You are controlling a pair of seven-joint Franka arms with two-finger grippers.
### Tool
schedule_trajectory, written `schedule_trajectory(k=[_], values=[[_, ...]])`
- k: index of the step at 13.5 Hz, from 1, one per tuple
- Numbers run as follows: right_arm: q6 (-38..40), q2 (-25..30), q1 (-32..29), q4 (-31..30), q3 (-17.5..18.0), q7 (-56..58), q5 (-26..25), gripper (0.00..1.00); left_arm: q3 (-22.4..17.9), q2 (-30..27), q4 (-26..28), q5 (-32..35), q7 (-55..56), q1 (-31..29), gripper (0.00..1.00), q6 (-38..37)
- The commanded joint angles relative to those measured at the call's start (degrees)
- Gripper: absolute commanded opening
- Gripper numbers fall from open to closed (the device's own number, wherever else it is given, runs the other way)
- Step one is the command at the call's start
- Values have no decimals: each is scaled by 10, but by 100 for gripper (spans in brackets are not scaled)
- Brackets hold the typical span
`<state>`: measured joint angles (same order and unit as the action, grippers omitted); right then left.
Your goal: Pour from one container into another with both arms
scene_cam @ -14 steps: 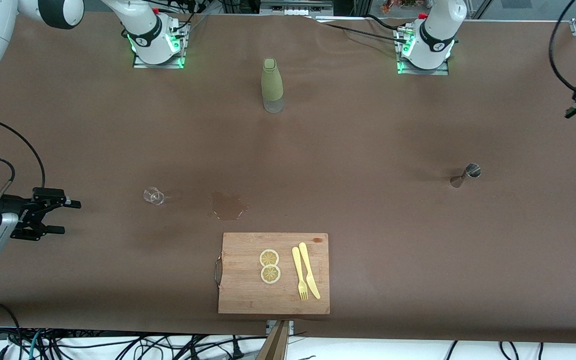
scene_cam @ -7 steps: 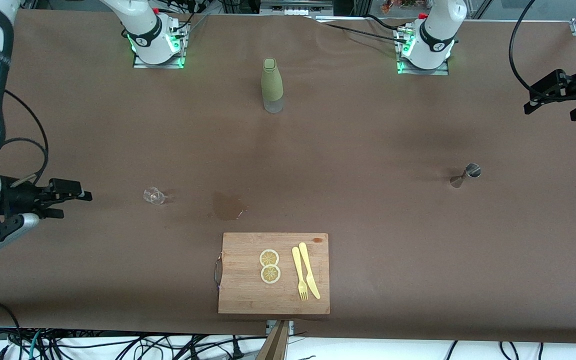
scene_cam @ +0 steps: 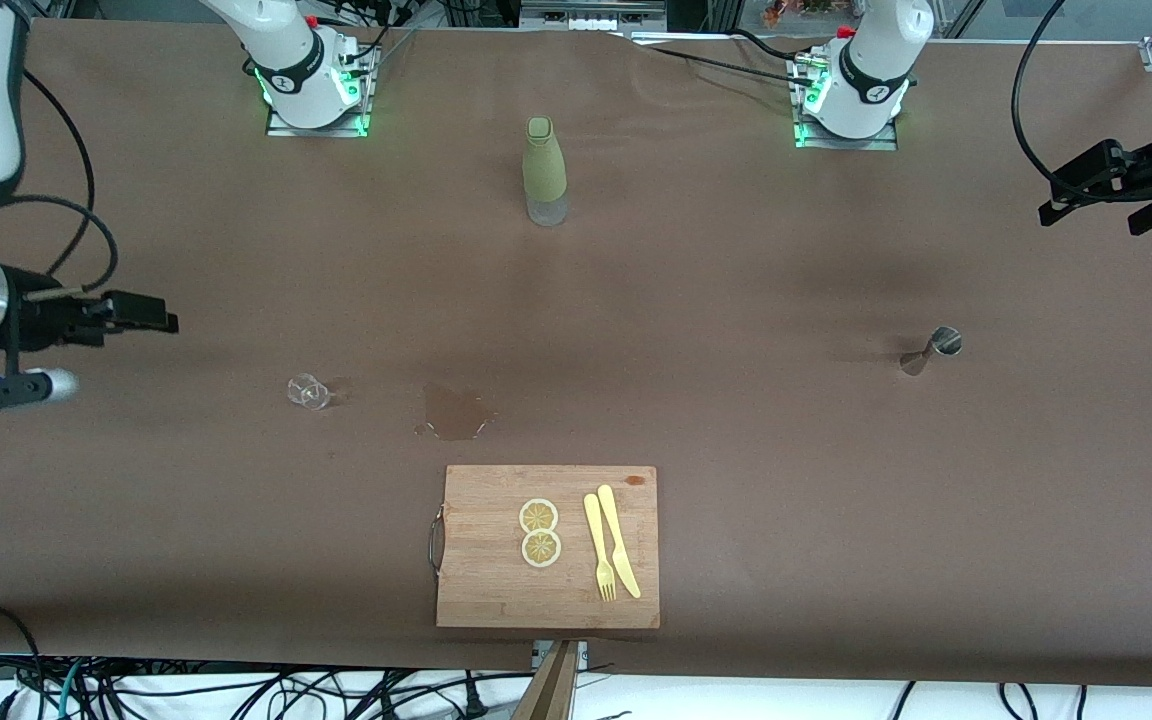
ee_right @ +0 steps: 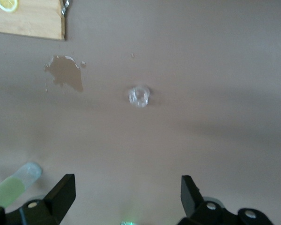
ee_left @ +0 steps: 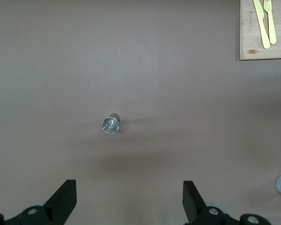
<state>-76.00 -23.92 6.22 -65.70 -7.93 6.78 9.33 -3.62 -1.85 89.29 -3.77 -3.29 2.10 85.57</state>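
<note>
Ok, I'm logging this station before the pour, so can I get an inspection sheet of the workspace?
Surface: brown table, wet spill beside the glass.
Job's things: jigger upright toward the left arm's end; glass upright toward the right arm's end; neither held.
Clutter: cutting board with lemon slices, fork, knife; green bottle between the bases.
Grippers: left gripper open, above the table edge; right gripper open, empty.
Cables: cables below the table's near edge.
Surroundings: metal frame and some items beyond the table's far edge.
</note>
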Motion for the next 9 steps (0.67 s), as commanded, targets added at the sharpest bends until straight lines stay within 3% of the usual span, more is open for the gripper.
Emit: schedule_trajectory(k=[1, 9], values=[[47, 50, -12, -34, 10, -26, -43, 100, -1, -13, 13, -12, 7, -2, 100, 0], [43, 123, -23, -120, 13, -19, -102, 100, -1, -13, 13, -12, 7, -2, 100, 2]])
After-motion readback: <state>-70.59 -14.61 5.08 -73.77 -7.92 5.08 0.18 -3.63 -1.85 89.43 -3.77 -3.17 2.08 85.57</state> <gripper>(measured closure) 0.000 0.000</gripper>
